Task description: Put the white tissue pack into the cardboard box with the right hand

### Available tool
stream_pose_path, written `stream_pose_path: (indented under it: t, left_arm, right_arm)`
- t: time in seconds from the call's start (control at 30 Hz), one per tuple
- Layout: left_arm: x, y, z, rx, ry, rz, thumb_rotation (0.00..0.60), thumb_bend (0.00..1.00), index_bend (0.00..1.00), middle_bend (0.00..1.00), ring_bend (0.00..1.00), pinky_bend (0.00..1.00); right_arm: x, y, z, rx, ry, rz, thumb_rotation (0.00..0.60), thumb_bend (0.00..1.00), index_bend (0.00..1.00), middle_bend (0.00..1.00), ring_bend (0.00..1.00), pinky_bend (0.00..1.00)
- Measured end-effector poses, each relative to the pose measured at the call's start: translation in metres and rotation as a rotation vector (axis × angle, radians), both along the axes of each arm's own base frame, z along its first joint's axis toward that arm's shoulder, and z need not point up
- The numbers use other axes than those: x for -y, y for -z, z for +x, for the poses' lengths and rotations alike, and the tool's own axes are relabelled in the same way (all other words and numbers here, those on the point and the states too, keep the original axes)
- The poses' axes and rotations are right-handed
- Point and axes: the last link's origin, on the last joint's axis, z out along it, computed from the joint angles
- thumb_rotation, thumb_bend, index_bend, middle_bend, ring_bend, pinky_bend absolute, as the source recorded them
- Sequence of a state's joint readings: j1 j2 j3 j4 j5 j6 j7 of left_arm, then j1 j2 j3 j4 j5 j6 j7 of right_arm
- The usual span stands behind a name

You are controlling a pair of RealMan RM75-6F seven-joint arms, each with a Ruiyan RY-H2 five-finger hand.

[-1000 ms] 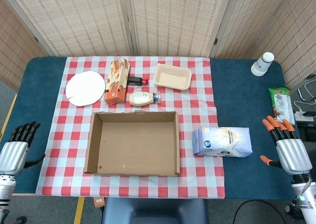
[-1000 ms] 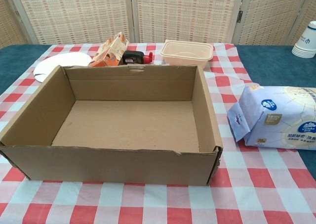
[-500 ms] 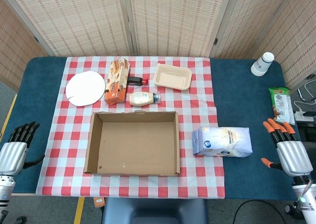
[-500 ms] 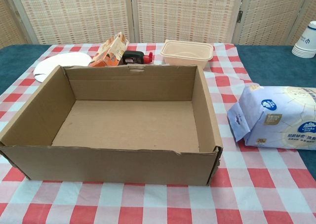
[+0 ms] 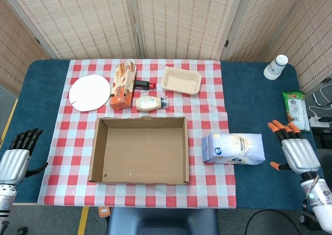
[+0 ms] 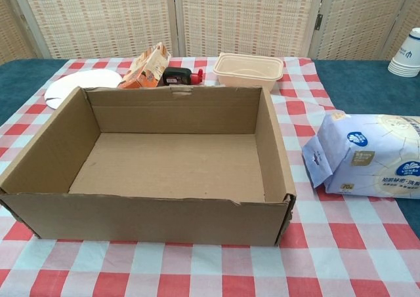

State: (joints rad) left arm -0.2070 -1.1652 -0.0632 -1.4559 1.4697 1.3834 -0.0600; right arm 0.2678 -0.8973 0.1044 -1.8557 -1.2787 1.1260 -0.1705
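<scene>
The white tissue pack (image 5: 234,148) (image 6: 369,155) lies flat at the right edge of the checked cloth, just right of the cardboard box (image 5: 104,153) (image 6: 141,210). The box stands open and holds nothing. My right hand (image 5: 294,150), silver with orange fingertips, hovers open over the blue table right of the pack, apart from it. My left hand (image 5: 15,159), with black fingers apart, is open at the table's left edge, far from the box. Neither hand shows in the chest view.
Behind the box stand an orange snack box (image 5: 122,85), a dark sauce bottle (image 5: 143,84), a mayonnaise bottle (image 5: 150,103), a white plate (image 5: 90,92) and a beige food tray (image 5: 180,80). Stacked paper cups (image 5: 275,67) and a green packet (image 5: 295,109) are at the right.
My right hand has moved a little left and toward the table's far side, closer to the tissue pack. The left hand has barely moved. The pack and box lie as before.
</scene>
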Motion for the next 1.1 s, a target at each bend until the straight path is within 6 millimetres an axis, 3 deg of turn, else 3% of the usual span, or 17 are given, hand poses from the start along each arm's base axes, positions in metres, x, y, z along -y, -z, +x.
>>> stream_pose_path:
  t: [0.17,0.4,0.7,1.1]
  left_arm:
    - [0.0,0.0,0.0,0.0,-0.001,-0.003,0.6,0.2,0.0,0.0,0.0,0.07]
    - [0.001,-0.002,0.0,0.008,0.0,0.001,0.6,0.2,0.0,0.0,0.0,0.07]
    - [0.001,-0.002,0.0,0.012,-0.001,-0.002,0.6,0.2,0.0,0.0,0.0,0.07]
    - [0.001,-0.002,0.0,0.012,-0.001,-0.012,0.6,0.2,0.0,0.0,0.0,0.07]
  right_arm:
    - [0.022,-0.002,0.018,0.004,0.048,0.073,0.6,0.0,0.0,0.0,0.0,0.0]
    - [0.05,0.013,0.037,-0.004,0.071,0.174,0.6,0.0,0.0,0.0,0.0,0.0]
    - [0.056,0.046,0.038,-0.008,0.071,0.257,0.6,0.0,0.0,0.0,0.0,0.0]
    - [0.059,0.062,0.035,-0.021,0.082,0.295,0.6,0.0,0.0,0.0,0.0,0.0]
